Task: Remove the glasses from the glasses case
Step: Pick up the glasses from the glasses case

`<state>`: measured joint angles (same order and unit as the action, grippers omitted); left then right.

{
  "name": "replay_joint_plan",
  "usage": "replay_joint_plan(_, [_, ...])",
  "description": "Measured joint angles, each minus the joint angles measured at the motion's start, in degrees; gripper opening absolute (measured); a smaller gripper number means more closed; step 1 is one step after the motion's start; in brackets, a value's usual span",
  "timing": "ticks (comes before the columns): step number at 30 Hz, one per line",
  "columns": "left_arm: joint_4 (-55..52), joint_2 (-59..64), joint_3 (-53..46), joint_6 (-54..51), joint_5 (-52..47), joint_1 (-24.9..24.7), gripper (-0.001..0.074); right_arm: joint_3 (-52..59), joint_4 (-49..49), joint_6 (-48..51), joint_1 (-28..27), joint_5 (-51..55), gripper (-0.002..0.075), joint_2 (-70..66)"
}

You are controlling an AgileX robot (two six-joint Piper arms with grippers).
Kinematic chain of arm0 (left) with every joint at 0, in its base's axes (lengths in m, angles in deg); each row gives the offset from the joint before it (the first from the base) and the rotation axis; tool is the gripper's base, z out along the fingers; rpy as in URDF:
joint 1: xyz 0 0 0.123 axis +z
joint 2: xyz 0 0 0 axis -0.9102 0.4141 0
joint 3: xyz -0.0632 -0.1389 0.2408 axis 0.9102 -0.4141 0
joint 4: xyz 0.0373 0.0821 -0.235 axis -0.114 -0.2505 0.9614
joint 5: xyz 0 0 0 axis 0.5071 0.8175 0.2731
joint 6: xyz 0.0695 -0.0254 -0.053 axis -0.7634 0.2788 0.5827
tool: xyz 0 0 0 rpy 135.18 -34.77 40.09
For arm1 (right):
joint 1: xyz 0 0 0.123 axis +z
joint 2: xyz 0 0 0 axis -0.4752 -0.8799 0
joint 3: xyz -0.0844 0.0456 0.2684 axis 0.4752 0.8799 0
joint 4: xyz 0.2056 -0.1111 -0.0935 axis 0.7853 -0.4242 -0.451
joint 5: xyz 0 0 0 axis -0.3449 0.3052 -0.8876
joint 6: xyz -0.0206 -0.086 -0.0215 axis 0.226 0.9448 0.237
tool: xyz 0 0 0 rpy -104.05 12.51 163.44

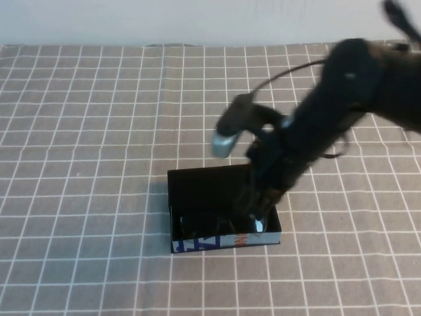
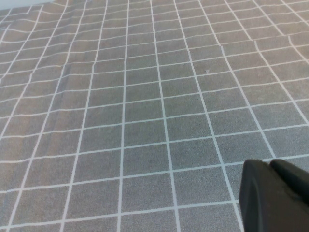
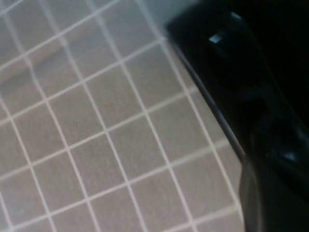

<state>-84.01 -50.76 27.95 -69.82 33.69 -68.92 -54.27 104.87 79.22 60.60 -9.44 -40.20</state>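
Observation:
The glasses case (image 1: 210, 242) is an open black box with a white printed front edge, lying at the middle front of the table. The black glasses (image 1: 197, 224) lie inside it along the front wall, with a glint on one lens. My right gripper (image 1: 260, 212) moves above the right part of the case. In the right wrist view the case's edge (image 3: 205, 94) and the dark glasses (image 3: 234, 53) show close up. My left gripper (image 2: 270, 166) is shut and empty over bare cloth; it is outside the high view.
A grey-brown tablecloth with a white grid (image 1: 92, 131) covers the whole table. A pale wall (image 1: 164, 20) runs along the far edge. My right arm (image 1: 355, 85) comes in from the upper right, with a cable looping above it.

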Motion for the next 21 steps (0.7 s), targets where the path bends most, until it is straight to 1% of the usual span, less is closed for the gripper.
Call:
replay_joint_plan(3, [0.00, 0.00, 0.00, 0.00, 0.00, 0.00, -0.0004, -8.61, -0.35, 8.70, 1.85, 5.28, 0.0001, -6.85])
replay_joint_plan(5, [0.00, 0.00, 0.00, 0.00, 0.00, 0.00, -0.0004, -12.84, -0.61, 12.78, 2.42, 7.09, 0.0036, -10.56])
replay_joint_plan(7, [0.00, 0.00, 0.00, 0.00, 0.00, 0.00, -0.0004, -15.97, -0.99, 15.81, 2.65, 7.64, 0.0083, -13.77])
replay_joint_plan(9, [0.00, 0.00, 0.00, 0.00, 0.00, 0.00, -0.0004, -17.61, -1.94, 18.86, 2.65, 7.64, 0.0149, -15.69])
replay_joint_plan(14, [0.00, 0.00, 0.00, 0.00, 0.00, 0.00, -0.0004, -17.07, -5.38, 22.90, 3.29, 7.86, 0.0309, -16.29])
replay_joint_plan(17, [0.00, 0.00, 0.00, 0.00, 0.00, 0.00, -0.0004, -16.16, -6.35, 23.50, 3.68, 6.97, 0.0342, -16.29])
replay_joint_plan(21, [0.00, 0.00, 0.00, 0.00, 0.00, 0.00, -0.0004, -15.01, -6.63, 24.78, 3.83, 3.18, 0.0353, -16.29])
